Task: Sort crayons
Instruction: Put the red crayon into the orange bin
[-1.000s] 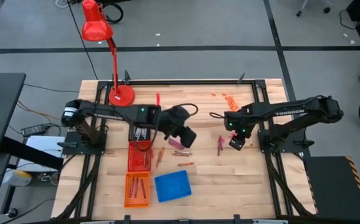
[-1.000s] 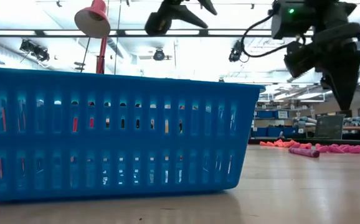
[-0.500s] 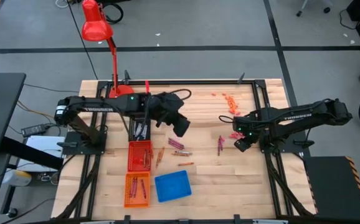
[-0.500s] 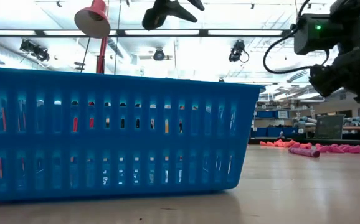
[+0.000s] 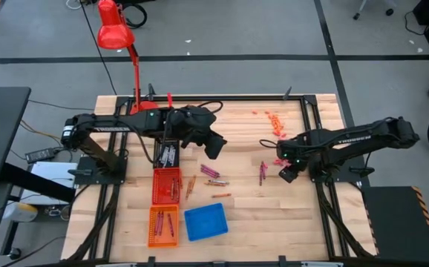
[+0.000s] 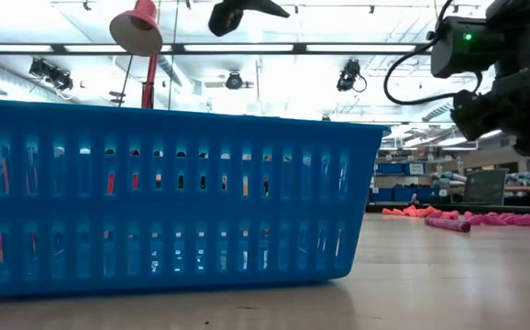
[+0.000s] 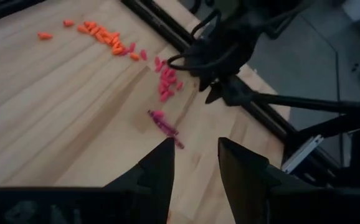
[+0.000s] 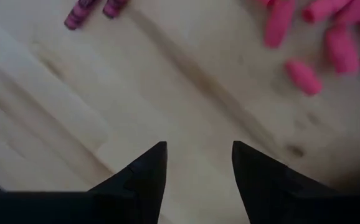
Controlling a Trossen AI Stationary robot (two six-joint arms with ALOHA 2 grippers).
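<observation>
The right gripper has its fingers spread with nothing between them, low over bare wood near the tabletop's right edge; the left gripper also stands parted and empty, raised over the middle of the tabletop toward its far edge. The nearest crayons — a small magenta cluster — lie just beside the right gripper on its inner side, long axes running roughly from far edge to near edge, a little tilted, packed side by side. That closeness is the risk: a descent onto the cluster could catch two sticks at once, or a fingertip could strike one and roll it away, since they lie flat and round on smooth wood. The pink chunky bits sit near the same fingers, so a slightly misplaced approach could pinch one of those instead. More crayons lie toward the middle, mostly slanted, one brown-orange stick lying parallel to the near edge. Some already rest in the red basket and the orange basket toward the near left; the blue basket sits beside them.
</observation>
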